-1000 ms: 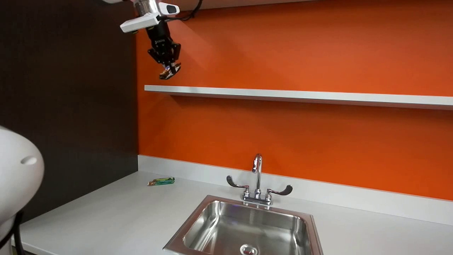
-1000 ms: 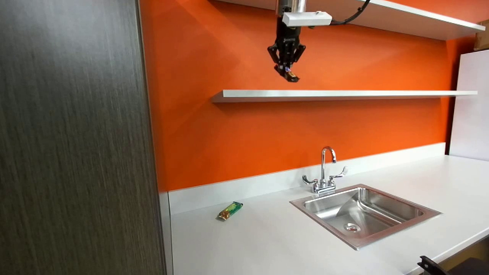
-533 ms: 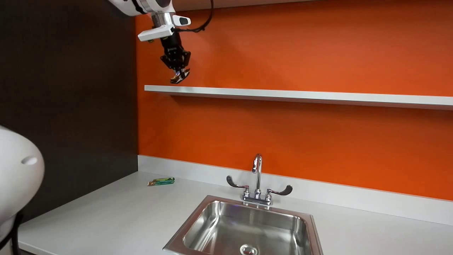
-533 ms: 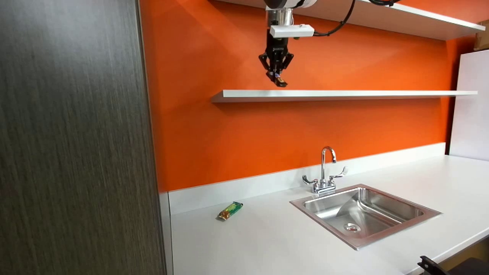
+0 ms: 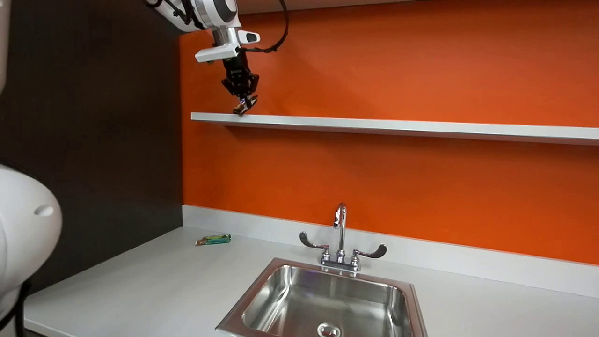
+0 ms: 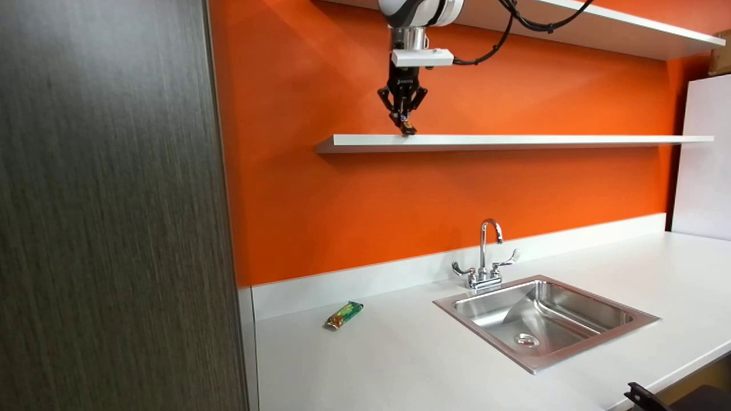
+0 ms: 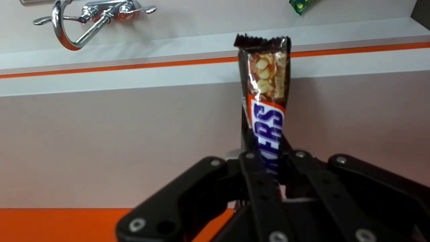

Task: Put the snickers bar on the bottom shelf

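Note:
The snickers bar [image 7: 265,84] is a dark brown wrapped bar with white, red and purple print. My gripper [image 7: 268,148] is shut on it near its middle, and one end sticks out past the fingers. In both exterior views the gripper [image 5: 245,99] [image 6: 403,118] points down with the tilted bar [image 5: 240,108] [image 6: 408,129] at the bottom shelf's top edge. The bottom shelf [image 5: 374,124] [image 6: 514,140] is a long white board on the orange wall, and it lies below the bar in the wrist view [image 7: 117,144]. I cannot tell whether the bar touches it.
An upper shelf [image 6: 628,25] runs above the arm. A dark panel [image 5: 103,117] stands beside the shelf's near end. Below are a counter [image 5: 140,290] with a green wrapped item [image 5: 214,240], a sink [image 5: 416,309] and a faucet [image 5: 341,229].
In both exterior views my gripper has moved across with the bar at about the same height, and now shows at the shelf's top edge. It moved right in one view and left in the other. The bar stays held.

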